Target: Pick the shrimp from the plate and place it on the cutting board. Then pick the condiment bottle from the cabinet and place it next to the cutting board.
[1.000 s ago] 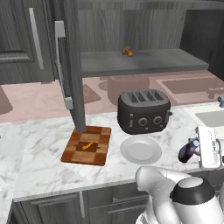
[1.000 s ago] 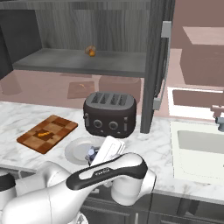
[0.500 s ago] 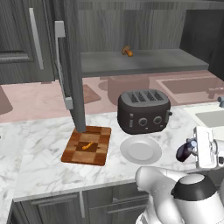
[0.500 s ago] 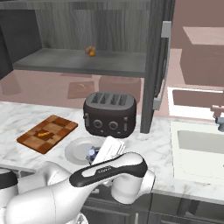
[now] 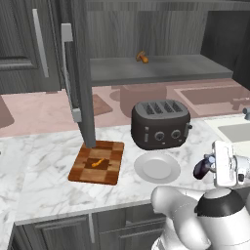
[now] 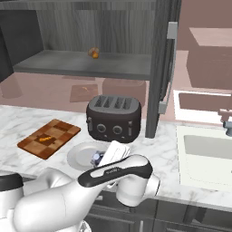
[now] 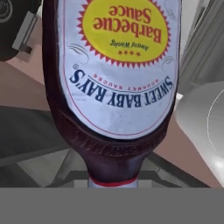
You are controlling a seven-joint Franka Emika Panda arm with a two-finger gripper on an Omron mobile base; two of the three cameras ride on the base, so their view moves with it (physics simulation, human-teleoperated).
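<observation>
Showing the left base view: one cutting board [image 5: 96, 162] lies on the marble counter [image 5: 44, 185], its far edge overlapped in this view by the foot of the open cabinet [image 5: 161, 68] door. One shrimp [image 5: 98, 162] rests on the board's middle. One plate [image 5: 157, 167], bare, sits just right of the board and in front of one toaster [image 5: 160, 123]. One small orange-brown object [image 5: 142, 57] stands on the cabinet shelf. Off the counter's front right edge, the gripper [image 5: 211, 166] carries one condiment bottle [image 5: 201, 167]. Open counter lies left of the board and along the front edge.

Right base view: the bottle [image 6: 98, 158] hides part of the plate's [image 6: 79, 156] near rim; one sink [image 6: 206, 156] lies to the right.

Hand view: the bottle [image 7: 116, 83] is seen cap end nearest, label upside down. Fingers clamped on it.
</observation>
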